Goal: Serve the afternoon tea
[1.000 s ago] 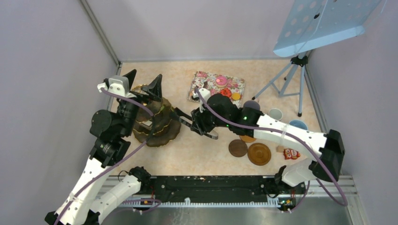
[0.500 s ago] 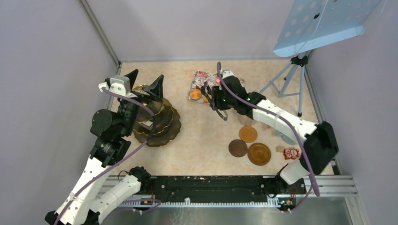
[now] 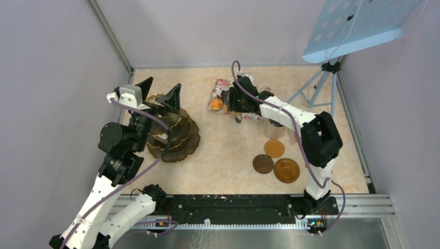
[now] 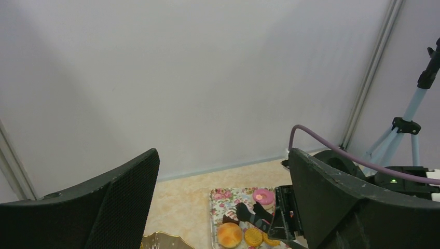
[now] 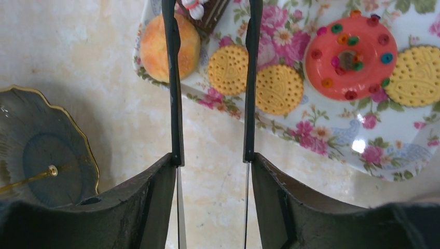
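Observation:
My right gripper (image 5: 212, 161) is shut on the black tongs (image 5: 172, 78) and hangs over the near left corner of the rose-patterned tray (image 5: 332, 140). The tong arms stand apart, one across an orange bun (image 5: 158, 46), their tips by a chocolate cake slice (image 5: 205, 10). Round orange biscuits (image 5: 228, 62) and a red doughnut (image 5: 350, 57) lie on the tray. A pink cake (image 4: 263, 197) shows in the left wrist view. My left gripper (image 3: 158, 93) is open and empty above the tiered stand (image 3: 181, 137). The right arm hides the mugs and the cup.
Three brown saucers (image 3: 286, 170) lie right of centre on the table. A tripod (image 3: 321, 83) with a light-blue perforated board stands at the back right. Grey walls close in the left, back and right sides.
My right arm has swung with the tongs from beside the tiered stand back to the tray, and now holds them over its near left corner. The left arm has stayed still.

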